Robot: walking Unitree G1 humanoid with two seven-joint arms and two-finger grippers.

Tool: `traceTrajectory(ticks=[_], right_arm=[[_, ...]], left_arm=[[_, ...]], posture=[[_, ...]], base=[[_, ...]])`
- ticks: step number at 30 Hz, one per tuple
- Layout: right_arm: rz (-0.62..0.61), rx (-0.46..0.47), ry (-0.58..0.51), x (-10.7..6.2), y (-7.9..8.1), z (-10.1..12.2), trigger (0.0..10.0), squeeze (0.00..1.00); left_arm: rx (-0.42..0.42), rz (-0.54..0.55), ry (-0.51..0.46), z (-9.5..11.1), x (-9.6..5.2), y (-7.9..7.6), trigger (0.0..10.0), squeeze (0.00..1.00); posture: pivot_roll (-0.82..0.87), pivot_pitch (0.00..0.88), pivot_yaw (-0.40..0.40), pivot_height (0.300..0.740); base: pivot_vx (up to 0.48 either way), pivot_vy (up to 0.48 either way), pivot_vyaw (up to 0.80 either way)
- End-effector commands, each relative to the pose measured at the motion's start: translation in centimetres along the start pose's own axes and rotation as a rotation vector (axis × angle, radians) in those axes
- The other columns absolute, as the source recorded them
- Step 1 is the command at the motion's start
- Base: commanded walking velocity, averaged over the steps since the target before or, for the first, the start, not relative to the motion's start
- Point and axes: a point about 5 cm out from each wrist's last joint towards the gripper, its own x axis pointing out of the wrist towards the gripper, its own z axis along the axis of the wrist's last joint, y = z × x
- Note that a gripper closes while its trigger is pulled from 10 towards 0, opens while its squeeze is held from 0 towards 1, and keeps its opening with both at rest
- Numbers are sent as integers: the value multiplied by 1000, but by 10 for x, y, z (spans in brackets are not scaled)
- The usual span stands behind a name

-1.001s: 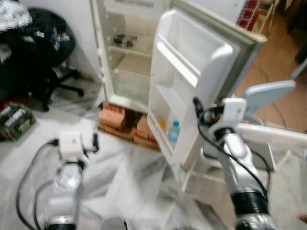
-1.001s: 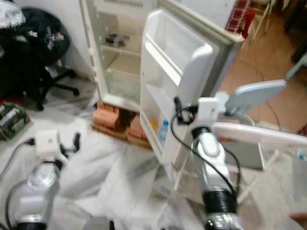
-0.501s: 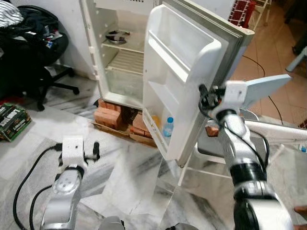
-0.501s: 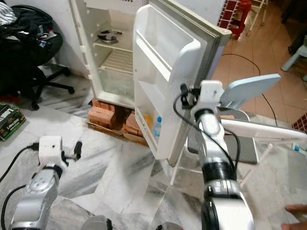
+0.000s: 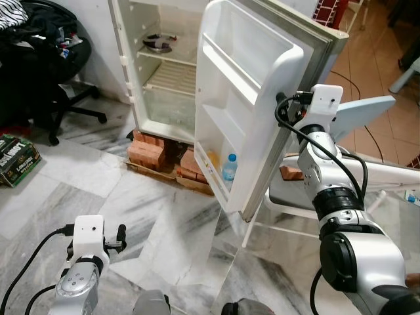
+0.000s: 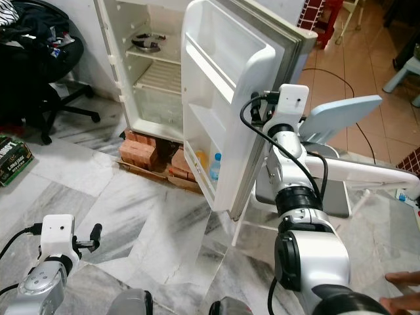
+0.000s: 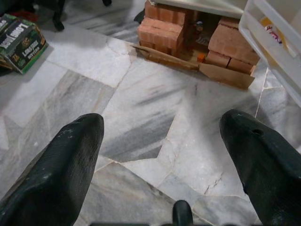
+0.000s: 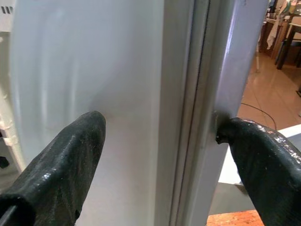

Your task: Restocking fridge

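Note:
The white fridge (image 5: 164, 85) stands open, its door (image 5: 249, 98) swung wide toward me. A water bottle (image 5: 228, 168) and an orange item (image 5: 212, 159) sit in the door's lowest shelf, and a metal pan (image 5: 156, 44) lies on an upper shelf inside. My right gripper (image 5: 283, 115) is open at the door's free edge. In the right wrist view, it (image 8: 160, 127) straddles that edge, one finger over the white inner face and the other touching the grey outer face. My left gripper (image 7: 162, 125) is open and holds nothing, low over the marble floor.
Red bricks (image 5: 151, 151) and cardboard prop up the fridge. A black office chair (image 5: 52, 59) and a green box (image 5: 16, 161) are at the left. A white folding chair (image 5: 354, 118) stands behind the door at the right. A person's hand (image 6: 400, 292) is at the lower right.
The camera has steadied and shifted. My right gripper has closed in on the door's edge and now straddles it. My left arm has dropped lower in the picture.

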Motion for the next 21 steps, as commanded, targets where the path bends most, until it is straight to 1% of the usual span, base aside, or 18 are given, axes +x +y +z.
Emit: traceTrajectory(ticks=[1,3,5,6,8,9,10,11,12,13,14,15,16,17,18,19,20,21], right_arm=[[-23,-1,-74,8,-6,23,10000,0],[-36,-7,-74,11,-6,25,10000,0],[-29,18,-76,12,-4,26,10000,0],[-14,49,-73,13,1,28,10000,0],[98,125,-64,15,20,28,10000,0],[369,330,-33,10,58,29,10000,0],[707,508,-28,-8,94,35,10000,0],[843,559,-28,-19,106,38,10000,0],[1018,611,-36,-38,117,45,10000,0],[1197,660,-50,-62,122,54,10000,0],[1538,749,-58,-116,123,71,10000,0],[1660,792,-56,-139,118,78,10000,0],[1660,792,-56,-139,118,78,10000,0],[1725,818,-51,-153,115,82,10000,0],[1740,845,-43,-161,110,84,10000,0],[1726,861,-28,-165,104,84,10000,0],[1726,861,-28,-165,104,84,10000,0],[1656,854,-2,-162,95,77,10000,0]], left_arm=[[5,-3,-10,5,0,2,10000,0],[11,-4,-9,7,0,3,10000,0],[9,-4,-10,7,0,3,10000,0],[4,-7,-13,8,-1,2,10000,0],[6,-11,-17,9,-1,0,10000,0],[0,-21,-26,11,-1,-2,10000,0],[-1,-27,-29,11,-2,-3,10000,0],[0,-27,-27,11,-2,-3,10000,0],[0,-27,-26,11,-3,-3,10000,0],[0,-26,-26,11,-3,-3,10000,0],[-3,-26,-27,10,-3,-2,10000,0],[-5,-24,-27,10,-4,-2,10000,0],[-5,-24,-27,10,-4,-2,10000,0],[-7,-23,-28,10,-4,-1,10000,0],[-8,-22,-27,10,-3,-1,10000,0],[-9,-22,-25,9,-2,0,10000,0],[-9,-22,-25,9,-2,0,10000,0],[-9,-26,-22,8,0,0,10000,0]], posture=[[233,75,-48,740],[232,75,-45,740],[232,75,-45,740],[233,75,-45,740],[233,75,-45,740],[242,72,-49,740],[243,72,-51,740],[243,72,-51,740],[245,72,-52,740],[245,72,-52,740],[241,70,-58,740],[235,71,-60,740],[235,71,-60,740],[235,71,-60,740],[229,71,-60,740],[218,71,-57,740],[218,71,-57,740],[204,70,-52,740]], base=[[0,0,0],[0,0,0],[0,0,0],[0,0,0],[0,0,0],[0,0,0],[0,0,0],[0,0,0],[0,0,0],[0,0,0],[0,0,0],[0,0,0],[0,0,0],[0,0,0],[0,0,0],[0,0,0],[0,0,0],[0,0,0]])
